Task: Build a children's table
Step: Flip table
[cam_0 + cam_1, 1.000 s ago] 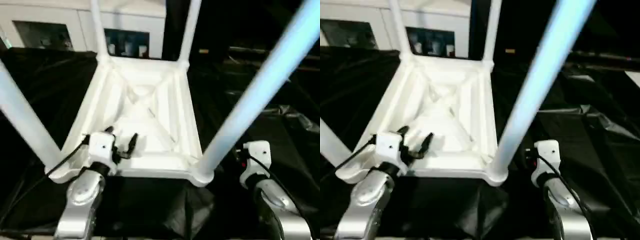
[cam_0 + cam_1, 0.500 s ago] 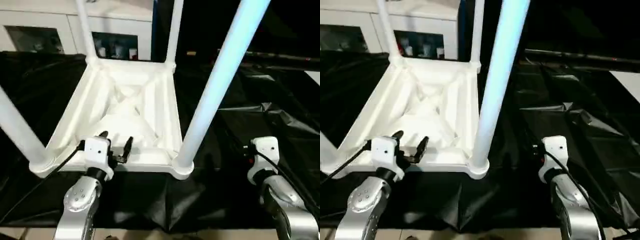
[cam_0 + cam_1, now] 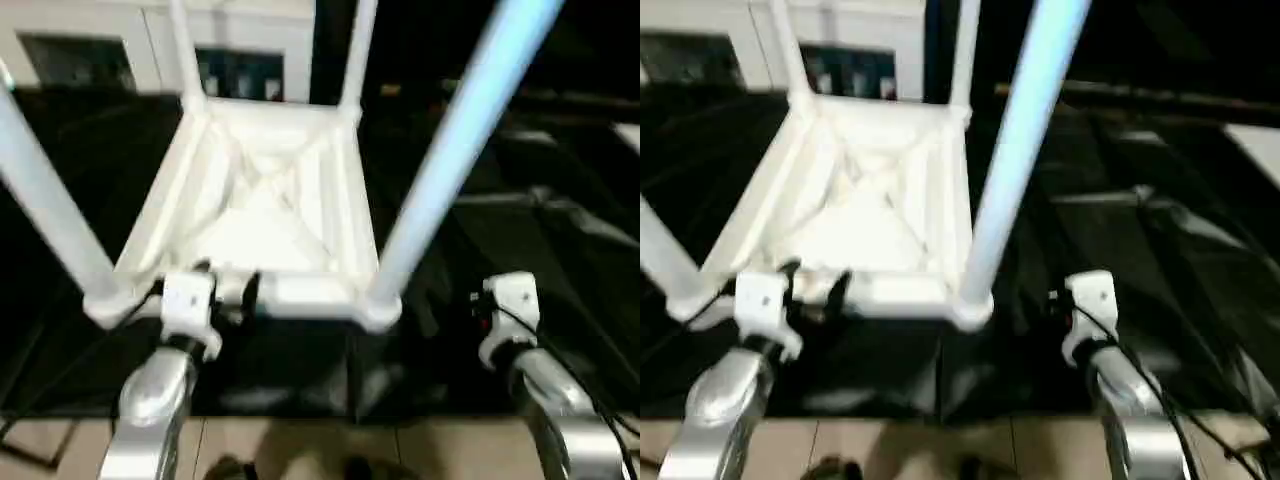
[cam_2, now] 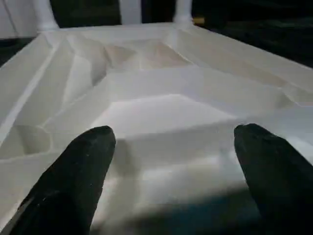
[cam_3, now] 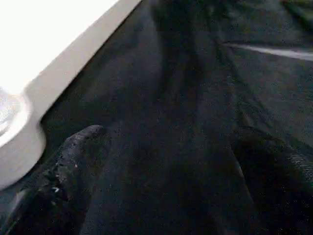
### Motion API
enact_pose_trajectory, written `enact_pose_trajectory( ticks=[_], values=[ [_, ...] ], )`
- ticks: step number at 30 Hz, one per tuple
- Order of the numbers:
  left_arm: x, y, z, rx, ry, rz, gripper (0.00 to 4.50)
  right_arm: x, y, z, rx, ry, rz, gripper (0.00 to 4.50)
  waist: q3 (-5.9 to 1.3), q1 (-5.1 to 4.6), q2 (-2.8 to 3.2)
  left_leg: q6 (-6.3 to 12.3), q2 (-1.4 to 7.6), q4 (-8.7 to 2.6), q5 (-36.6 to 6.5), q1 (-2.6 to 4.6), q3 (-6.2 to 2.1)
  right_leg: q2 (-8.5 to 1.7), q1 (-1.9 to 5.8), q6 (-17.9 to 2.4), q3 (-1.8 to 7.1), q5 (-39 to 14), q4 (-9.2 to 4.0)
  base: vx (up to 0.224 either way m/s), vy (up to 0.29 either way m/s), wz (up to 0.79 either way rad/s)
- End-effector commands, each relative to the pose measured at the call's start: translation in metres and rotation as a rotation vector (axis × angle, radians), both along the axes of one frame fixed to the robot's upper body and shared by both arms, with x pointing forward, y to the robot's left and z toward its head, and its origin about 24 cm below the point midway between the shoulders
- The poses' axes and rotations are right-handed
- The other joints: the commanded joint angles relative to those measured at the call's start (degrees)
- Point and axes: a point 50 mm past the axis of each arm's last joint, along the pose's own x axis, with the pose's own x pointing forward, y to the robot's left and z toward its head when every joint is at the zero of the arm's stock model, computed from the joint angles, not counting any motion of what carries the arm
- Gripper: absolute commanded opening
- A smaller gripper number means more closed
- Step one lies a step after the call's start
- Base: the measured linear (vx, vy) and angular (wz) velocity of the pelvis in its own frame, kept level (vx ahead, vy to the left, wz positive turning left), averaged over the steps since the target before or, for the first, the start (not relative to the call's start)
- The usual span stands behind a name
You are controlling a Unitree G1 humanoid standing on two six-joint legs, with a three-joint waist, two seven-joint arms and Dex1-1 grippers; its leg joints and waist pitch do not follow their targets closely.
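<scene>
Left eye view: children's table lies upside down on the black-covered desk, ribbed underside up, all four legs standing in the corner sockets. Near-right leg rises just beside the right gripper, between the two arms; near-left leg sits outboard of the left gripper.

Change over the last second: whole picture shifts and tilts, so the head camera moves, not the table. Floor strip now shows along the desk's near edge, much wider than in both earlier frames. Against the table, the left gripper backs off: earlier its fingers sat over the underside inside the near rim, now they sit right at the near rim.

Left jaws are spread, nothing between them; the rim lies just ahead of the black fingers, ribs beyond. Right jaws also spread and empty, over bare black cover, table corner socket off to one side and apart from the fingers.

Meaning for the task, as a judgement: assembly looks essentially done, no loose leg in sight. Both arms seem to be clearing away or lining up to grip the near rim. What's left is likely flipping the table upright. Risk: tall legs make it top-heavy if lifted by one edge.
</scene>
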Motion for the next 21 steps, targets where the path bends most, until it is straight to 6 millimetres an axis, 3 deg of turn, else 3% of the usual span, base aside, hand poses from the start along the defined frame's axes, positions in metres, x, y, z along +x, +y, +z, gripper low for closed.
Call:
enact_pose_trajectory(
  ticks=[1,2,3,4,5,6,7,8,9,10,11,12,15,17,18,21],
  values=[
    [-0.005,0.005,-0.003,-0.003,0.019,0.025,4.31,0.008,-0.002,0.012,0.01,-0.051,0.033,4.38,-2.01,7.13,1.3,-8.39,1.55,-12.1,-50.4,-7.78,6.05,2.65,10.18,0.3,4.92,-30.3,5.54,-0.039,-0.144,0.09],
    [-0.006,0.008,-0.002,0.005,0.015,0.035,4.31,0.007,-0.005,0.013,0.019,-0.053,0.056,4.38,-4.96,1.51,-6.39,-9.1,2.0,10.92,-22.3,4.84,2.66,-5.82,-2.32,8.5,9.85,-64.9,-7.07,-0.039,-0.144,0.09],
    [-0.006,0.008,-0.002,0.005,0.014,0.037,4.31,0.007,-0.005,0.013,0.019,-0.054,0.059,4.38,-0.63,4.49,-2.97,0.0,-3.11,12.01,-7.2,-1.26,-3.52,-5.76,0.22,4.0,16.09,-69.0,-16.61,0.089,-0.15,0.04],
    [-0.006,0.01,-0.001,0.003,0.011,0.045,4.31,0.006,-0.005,0.014,0.021,-0.056,0.074,4.38,0.21,4.87,-2.92,0.45,-4.0,12.16,-6.7,-2.83,-4.92,-5.48,2.89,1.9,16.86,-61.8,-15.86,0.006,-0.012,0.23],
    [-0.005,0.011,0.0,0.01,0.009,0.051,4.31,0.005,-0.003,0.014,0.041,-0.055,0.085,4.38,0.42,6.32,-2.17,-1.59,-3.67,9.27,-8.2,1.18,-6.34,-3.46,2.51,-1.8,16.77,-50.5,-13.79,0.006,-0.012,0.23],
    [-0.003,0.013,0.0,0.026,0.006,0.059,4.31,0.005,0.001,0.015,0.069,-0.063,0.11,4.38,-1.1,6.18,-1.24,-2.38,-1.51,3.59,-13.3,6.07,-5.65,-1.64,3.0,-5.2,14.5,-30.8,-11.44,-0.105,0.002,0.46],
    [-0.002,0.014,0.001,0.039,0.005,0.064,4.32,0.004,0.004,0.016,0.083,-0.074,0.133,4.44,-1.52,5.33,-0.46,-2.26,0.44,-1.1,-19.7,7.92,-5.84,0.73,2.32,-7.9,12.16,-20.5,-9.97,-0.124,-0.007,0.46],
    [-0.002,0.014,0.001,0.039,0.005,0.064,4.32,0.004,0.004,0.016,0.083,-0.074,0.133,4.44,-1.64,4.98,-0.33,-1.61,1.61,-2.33,-20.8,8.58,-5.91,0.57,2.47,-8.8,11.9,-15.1,-9.84,-0.124,-0.007,0.46],
    [-0.001,0.015,0.002,0.04,0.0,0.071,4.32,0.003,0.008,0.017,0.104,-0.083,0.147,4.44,-1.97,4.63,-0.19,-0.31,2.06,-3.23,-19.1,8.5,-5.71,0.06,3.35,-9.6,11.6,-9.1,-9.86,-0.075,0.046,0.24],
    [0.0,0.017,0.003,0.046,0.0,0.082,4.32,0.002,0.014,0.018,0.149,-0.09,0.169,4.44,-2.25,4.49,-0.01,1.47,1.82,-4.32,-13.8,7.5,-4.92,-0.95,5.0,-9.8,11.35,0.1,-10.5,-0.017,0.091,0.04],
    [0.001,0.019,0.003,0.05,0.0,0.092,4.32,0.001,0.017,0.019,0.173,-0.095,0.186,4.44,-2.63,4.59,0.29,2.19,1.71,-5.08,-10.6,6.9,-4.73,-1.6,5.81,-8.8,11.12,6.5,-10.94,-0.017,0.091,0.04],
    [0.001,0.022,0.003,0.063,0.0,0.103,4.32,0.0,0.02,0.019,0.187,-0.098,0.199,4.44,-2.59,4.4,0.39,2.02,1.25,-5.58,-11.3,6.46,-4.53,-1.64,6.08,-8.0,10.97,8.8,-11.25,-0.002,0.096,-0.02],
    [0.001,0.03,0.007,0.068,-0.017,0.135,4.32,-0.004,0.029,0.02,0.23,-0.109,0.267,4.44,-2.82,3.31,0.26,1.49,0.98,-5.99,-11.0,6.04,-4.59,-1.84,6.78,-6.9,10.83,11.5,-11.6,0.01,0.086,-0.03],
    [0.003,0.032,0.007,0.052,-0.007,0.15,4.41,-0.006,0.032,0.02,0.242,-0.111,0.289,4.48,-3.65,2.47,0.39,2.7,1.2,-5.43,-5.1,5.91,-4.78,-1.66,6.89,-6.1,10.35,20.2,-10.96,0.019,0.06,-0.04],
    [0.007,0.035,0.012,0.016,-0.007,0.157,4.41,-0.007,0.036,0.021,0.256,-0.114,0.323,4.48,-3.36,2.18,-0.02,3.07,0.96,-5.5,-5.3,5.78,-4.51,-1.74,6.61,-6.2,10.29,20.4,-11.23,0.0,0.0,0.0],
    [0.017,0.04,0.019,-0.009,-0.01,0.172,4.41,-0.008,0.044,0.024,0.295,-0.113,0.383,4.48,-3.0,2.25,0.05,2.6,0.86,-5.87,-8.7,5.7,-4.27,-2.25,6.42,-6.9,10.55,15.7,-11.96,0.0,0.0,0.0]
  ],
)
